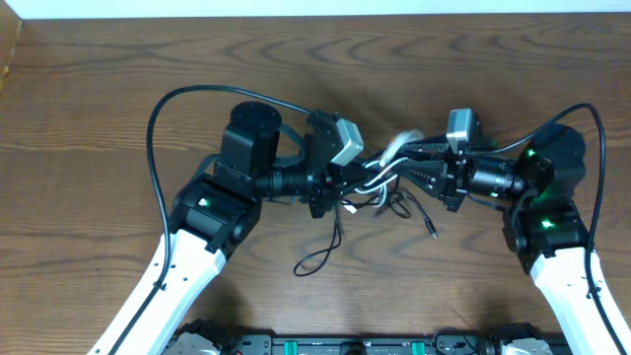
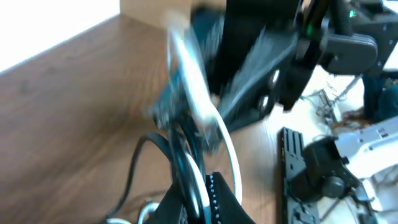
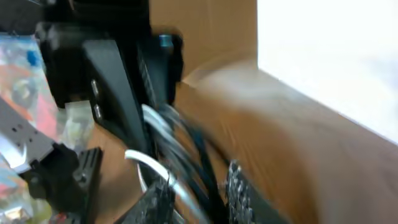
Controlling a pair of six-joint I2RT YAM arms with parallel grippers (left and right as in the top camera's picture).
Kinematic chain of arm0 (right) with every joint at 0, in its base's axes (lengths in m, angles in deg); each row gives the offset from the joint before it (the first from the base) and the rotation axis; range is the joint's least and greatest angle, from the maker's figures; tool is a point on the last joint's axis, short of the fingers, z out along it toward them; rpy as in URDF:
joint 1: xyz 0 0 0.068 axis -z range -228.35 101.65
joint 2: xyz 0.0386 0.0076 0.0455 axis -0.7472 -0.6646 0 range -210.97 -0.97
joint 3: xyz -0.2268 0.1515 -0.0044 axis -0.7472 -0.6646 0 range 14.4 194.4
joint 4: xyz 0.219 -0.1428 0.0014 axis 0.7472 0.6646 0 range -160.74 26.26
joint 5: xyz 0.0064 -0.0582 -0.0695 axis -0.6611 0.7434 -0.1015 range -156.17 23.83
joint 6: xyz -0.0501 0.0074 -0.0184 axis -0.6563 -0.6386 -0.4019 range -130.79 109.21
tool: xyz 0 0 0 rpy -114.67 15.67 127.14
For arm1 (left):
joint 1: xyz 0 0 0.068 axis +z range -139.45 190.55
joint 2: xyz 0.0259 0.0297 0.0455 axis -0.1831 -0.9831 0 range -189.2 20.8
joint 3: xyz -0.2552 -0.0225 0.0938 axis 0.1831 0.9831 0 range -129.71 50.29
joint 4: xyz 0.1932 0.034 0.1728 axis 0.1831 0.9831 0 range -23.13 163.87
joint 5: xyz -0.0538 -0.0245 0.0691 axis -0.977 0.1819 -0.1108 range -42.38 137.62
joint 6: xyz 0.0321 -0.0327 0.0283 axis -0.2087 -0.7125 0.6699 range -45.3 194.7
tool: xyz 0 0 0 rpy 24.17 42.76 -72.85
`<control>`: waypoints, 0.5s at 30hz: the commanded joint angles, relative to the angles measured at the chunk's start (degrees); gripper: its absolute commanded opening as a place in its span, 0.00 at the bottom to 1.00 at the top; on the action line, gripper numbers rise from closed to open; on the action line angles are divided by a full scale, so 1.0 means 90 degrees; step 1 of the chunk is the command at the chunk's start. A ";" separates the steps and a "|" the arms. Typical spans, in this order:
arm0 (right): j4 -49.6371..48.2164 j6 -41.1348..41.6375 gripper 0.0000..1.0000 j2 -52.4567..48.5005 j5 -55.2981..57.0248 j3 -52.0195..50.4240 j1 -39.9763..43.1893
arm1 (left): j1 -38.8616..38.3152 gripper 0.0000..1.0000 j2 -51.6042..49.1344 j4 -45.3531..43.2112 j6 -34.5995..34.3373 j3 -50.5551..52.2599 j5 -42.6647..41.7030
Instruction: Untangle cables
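With the left tool point(image 1: 347, 183) clenched on the cables point(image 1: 386, 181), bunched mid-tabletop point(image 1: 99, 89) between both arms, anchor firmly while the right tool point(image 1: 412, 176), whose grip I cannot tell through blur, eases one strand rightward.

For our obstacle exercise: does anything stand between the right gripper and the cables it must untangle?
Nothing visible does. The cables pass between the fingers of the right gripper; the left gripper holds them from the opposite side.
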 commanded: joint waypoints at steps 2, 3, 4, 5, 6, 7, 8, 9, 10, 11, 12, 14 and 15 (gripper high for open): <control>0.0648 -0.1241 0.23 0.0002 0.0124 0.0002 0.0092 | 0.0279 0.07 0.0231 -0.0656 -0.0809 -0.0100 -0.0226; 0.0765 -0.1350 0.23 0.0002 0.0182 0.0002 0.0100 | 0.0338 0.08 0.0245 -0.0806 -0.0981 -0.0100 -0.0226; 0.0891 -0.1445 0.23 0.0002 0.0289 0.0002 0.0107 | 0.0393 0.07 0.0262 -0.0964 -0.1168 -0.0100 -0.0226; 0.0979 -0.1447 0.23 0.0002 0.0466 0.0002 0.0107 | 0.0432 0.08 0.0272 -0.1071 -0.1311 -0.0100 -0.0231; 0.1042 -0.1447 0.23 0.0002 0.0617 0.0002 0.0107 | 0.0459 0.08 0.0282 -0.1161 -0.1438 -0.0100 -0.0240; 0.1115 -0.1445 0.23 0.0002 0.0782 0.0002 0.0107 | 0.0469 0.07 0.0291 -0.1207 -0.1452 -0.0100 -0.0279; 0.1183 -0.1447 0.23 0.0002 0.0906 0.0002 0.0107 | 0.0466 0.07 0.0299 -0.1209 -0.1452 -0.0100 -0.0279; 0.1246 -0.1447 0.24 0.0002 0.1015 0.0002 0.0107 | 0.0466 0.08 0.0306 -0.1207 -0.1452 -0.0100 -0.0279; 0.1292 -0.1447 0.26 0.0002 0.1103 0.0002 0.0107 | 0.0466 0.08 0.0306 -0.1207 -0.1452 -0.0100 -0.0279; 0.1355 -0.1447 0.28 0.0002 0.1231 0.0002 0.0107 | 0.0466 0.08 0.0306 -0.1207 -0.1452 -0.0100 -0.0277; 0.1418 -0.1447 0.28 0.0002 0.1321 0.0002 0.0107 | 0.0466 0.07 0.0306 -0.1207 -0.1452 -0.0100 -0.0277; 0.1511 -0.1445 0.30 0.0002 0.1457 0.0002 0.0109 | 0.0466 0.08 0.0306 -0.1209 -0.1450 -0.0100 -0.0274; 0.1540 -0.1445 0.30 0.0002 0.1513 0.0002 0.0112 | 0.0469 0.08 0.0306 -0.1207 -0.1450 -0.0100 -0.0274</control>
